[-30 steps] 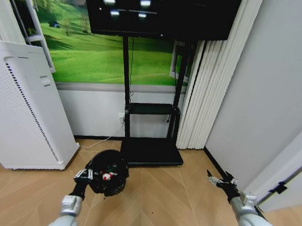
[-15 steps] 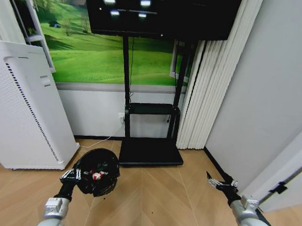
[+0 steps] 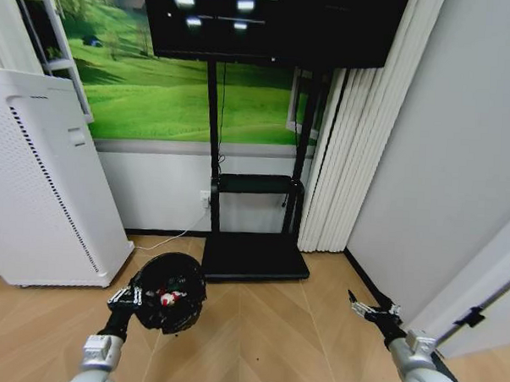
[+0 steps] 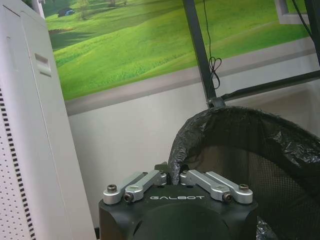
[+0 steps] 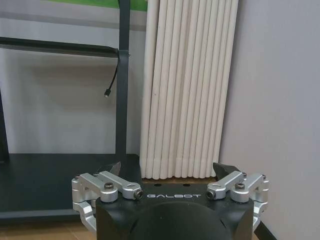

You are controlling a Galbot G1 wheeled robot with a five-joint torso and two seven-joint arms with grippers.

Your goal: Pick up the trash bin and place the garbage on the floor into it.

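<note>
The left pincer (image 3: 133, 296), shut tight on the near rim of the trash bin (image 3: 170, 304), held it tilted just ahead above the floor with the garbage (image 3: 167, 296) inside, while the right pincer (image 3: 370, 312) hung wide open, well apart.

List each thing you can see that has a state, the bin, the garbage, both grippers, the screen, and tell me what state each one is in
trash bin: held by its rim, lined with a black bag, mouth open.
garbage: red-and-white pieces inside the bin.
left gripper: shut on the bin's rim.
right gripper: open, holding nothing, low near the white curtain.
screen: dark, showing only reflected ceiling lights.
white appliance: upright on the floor by the wall.
</note>
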